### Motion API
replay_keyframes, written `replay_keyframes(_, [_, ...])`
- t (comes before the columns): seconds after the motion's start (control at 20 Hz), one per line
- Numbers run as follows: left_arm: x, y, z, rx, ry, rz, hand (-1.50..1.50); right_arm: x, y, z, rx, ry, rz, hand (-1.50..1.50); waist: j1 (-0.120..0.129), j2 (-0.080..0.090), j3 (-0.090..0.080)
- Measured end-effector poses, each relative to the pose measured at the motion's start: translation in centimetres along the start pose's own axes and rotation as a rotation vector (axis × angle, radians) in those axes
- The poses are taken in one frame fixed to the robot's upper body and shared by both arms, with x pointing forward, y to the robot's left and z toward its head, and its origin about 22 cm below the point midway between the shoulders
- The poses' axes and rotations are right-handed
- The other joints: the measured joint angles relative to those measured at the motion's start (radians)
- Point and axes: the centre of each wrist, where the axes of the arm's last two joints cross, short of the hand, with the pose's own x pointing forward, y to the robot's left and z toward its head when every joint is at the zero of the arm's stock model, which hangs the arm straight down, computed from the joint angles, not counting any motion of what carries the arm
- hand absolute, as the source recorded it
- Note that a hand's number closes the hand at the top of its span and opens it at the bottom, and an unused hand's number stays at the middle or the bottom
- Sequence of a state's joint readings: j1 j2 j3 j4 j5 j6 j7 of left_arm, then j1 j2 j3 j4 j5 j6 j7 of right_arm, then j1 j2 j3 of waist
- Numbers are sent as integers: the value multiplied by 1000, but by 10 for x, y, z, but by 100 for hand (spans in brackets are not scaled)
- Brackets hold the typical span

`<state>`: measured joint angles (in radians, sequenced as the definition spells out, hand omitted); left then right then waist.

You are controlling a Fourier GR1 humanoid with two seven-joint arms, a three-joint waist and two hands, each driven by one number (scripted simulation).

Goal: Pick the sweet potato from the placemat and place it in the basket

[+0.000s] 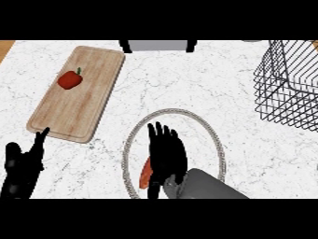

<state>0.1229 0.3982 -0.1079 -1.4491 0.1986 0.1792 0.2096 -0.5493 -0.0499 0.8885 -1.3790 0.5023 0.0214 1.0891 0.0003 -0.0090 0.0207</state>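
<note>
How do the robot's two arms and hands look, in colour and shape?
Both hands are black, with slender fingers and a thumb: the left hand and the right hand. Only the right forearm shows, smooth, rounded and grey. No cables or markings show.

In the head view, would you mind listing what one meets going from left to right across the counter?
Left hand → red pepper on the wooden cutting board → sweet potato → right hand over the round placemat → wire basket.
</note>
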Motion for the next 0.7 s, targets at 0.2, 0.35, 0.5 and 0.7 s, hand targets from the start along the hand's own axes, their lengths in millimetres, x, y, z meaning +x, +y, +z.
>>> replay_keyframes(0.2, [0,0,-1,-8,7,0,0,-4,5,-3,-8,5,22,150,0,0,0])
replay_keyframes(0.35, [-1,1,0,-6,-2,-2,0,-5,6,-6,-37,-5,71,150,2,0,0])
replay_keyframes(0.5, [-1,2,1,-8,-1,-3,0,-5,13,-5,-63,-13,110,150,1,-2,0])
replay_keyframes(0.7, [-1,1,0,-10,-2,1,0,-6,9,-9,-84,-11,136,150,2,-1,0])
